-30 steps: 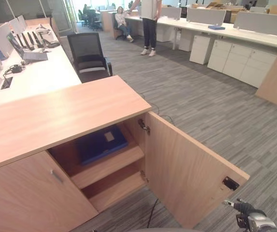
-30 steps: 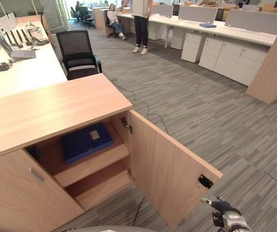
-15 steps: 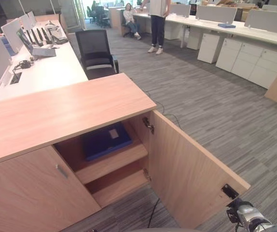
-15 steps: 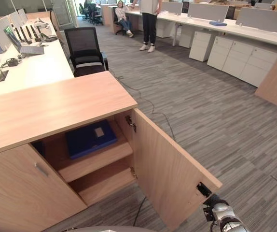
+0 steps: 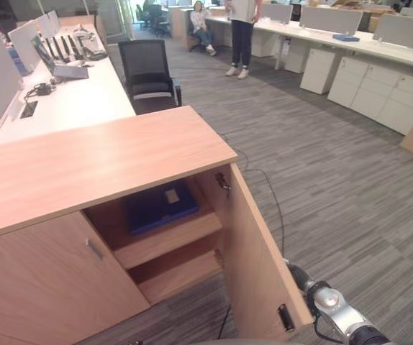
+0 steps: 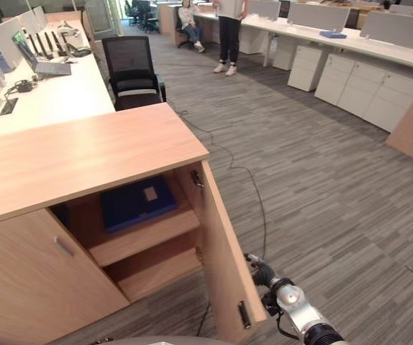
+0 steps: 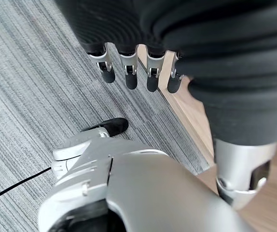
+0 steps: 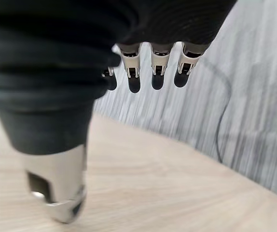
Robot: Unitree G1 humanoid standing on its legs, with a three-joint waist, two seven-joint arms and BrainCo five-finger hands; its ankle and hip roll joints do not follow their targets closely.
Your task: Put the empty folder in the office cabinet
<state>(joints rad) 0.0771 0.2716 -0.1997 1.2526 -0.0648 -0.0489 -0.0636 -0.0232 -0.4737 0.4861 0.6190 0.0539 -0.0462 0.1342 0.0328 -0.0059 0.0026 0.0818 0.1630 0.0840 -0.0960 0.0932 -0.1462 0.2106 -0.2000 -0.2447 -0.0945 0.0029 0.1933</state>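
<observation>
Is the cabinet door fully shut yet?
No: the cabinet door stands ajar, with the blue folder visible on the upper shelf.

Grey striped carpet (image 5: 336, 165), white desks (image 5: 70, 108) w/ black chair (image 5: 147, 72) (two people (image 5: 242, 32) beyond)

Right hand (image 6: 273, 282), silver with dark ribbed cover, low at lower right, arm reaching forward; fingers (image 8: 158, 67) straight, relaxed, thumb apart, pushing the cabinet door closed. Left hand (image 7: 225, 72) hangs low, fingers (image 7: 131, 75) straight, holding nothing.
</observation>
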